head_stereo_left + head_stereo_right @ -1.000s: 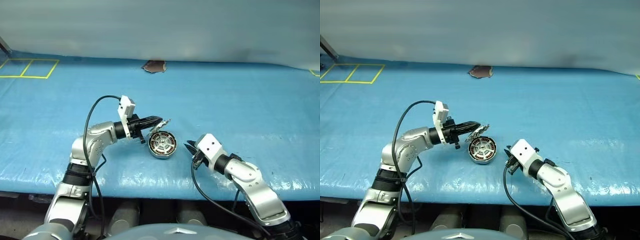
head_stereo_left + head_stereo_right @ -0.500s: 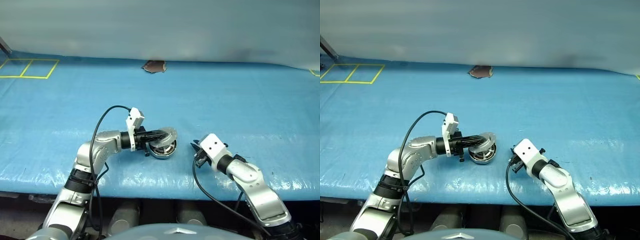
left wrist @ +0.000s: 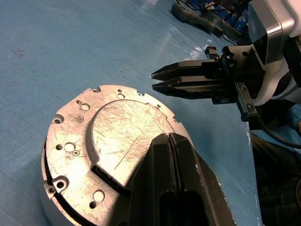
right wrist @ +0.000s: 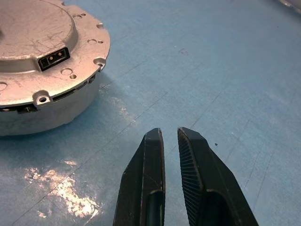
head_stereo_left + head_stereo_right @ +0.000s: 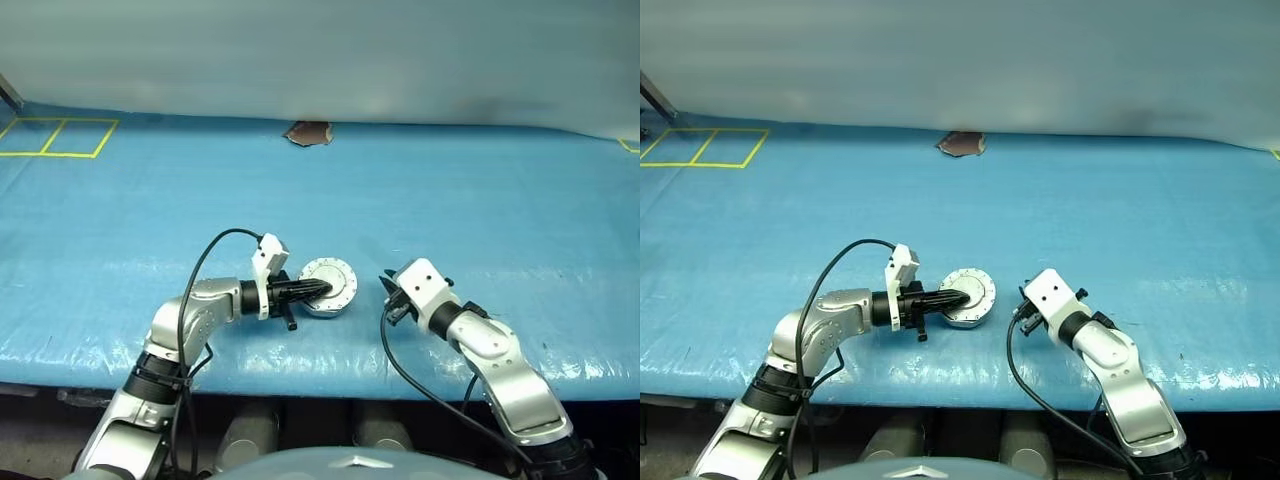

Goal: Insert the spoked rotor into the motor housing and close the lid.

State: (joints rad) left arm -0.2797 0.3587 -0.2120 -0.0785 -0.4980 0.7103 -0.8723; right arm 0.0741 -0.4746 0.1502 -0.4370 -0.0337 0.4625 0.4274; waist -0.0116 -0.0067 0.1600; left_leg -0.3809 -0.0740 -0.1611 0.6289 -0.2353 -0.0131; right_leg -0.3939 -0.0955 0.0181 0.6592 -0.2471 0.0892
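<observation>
The lid (image 5: 328, 283) now lies flat over the motor housing (image 4: 42, 110) near the tabletop's front edge, so the rotor looks enclosed. The left gripper (image 5: 322, 287), pinched shut and empty, presses on top; the right gripper (image 5: 384, 292), closed and empty, hovers just beside.

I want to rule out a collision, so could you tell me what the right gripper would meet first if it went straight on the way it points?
Probably the blue table cover: the right gripper, shut, aims downward beside the lid, likely passing it.

Glossy blue sheet (image 5: 480, 200), yellow floor lines (image 5: 55, 137)
</observation>
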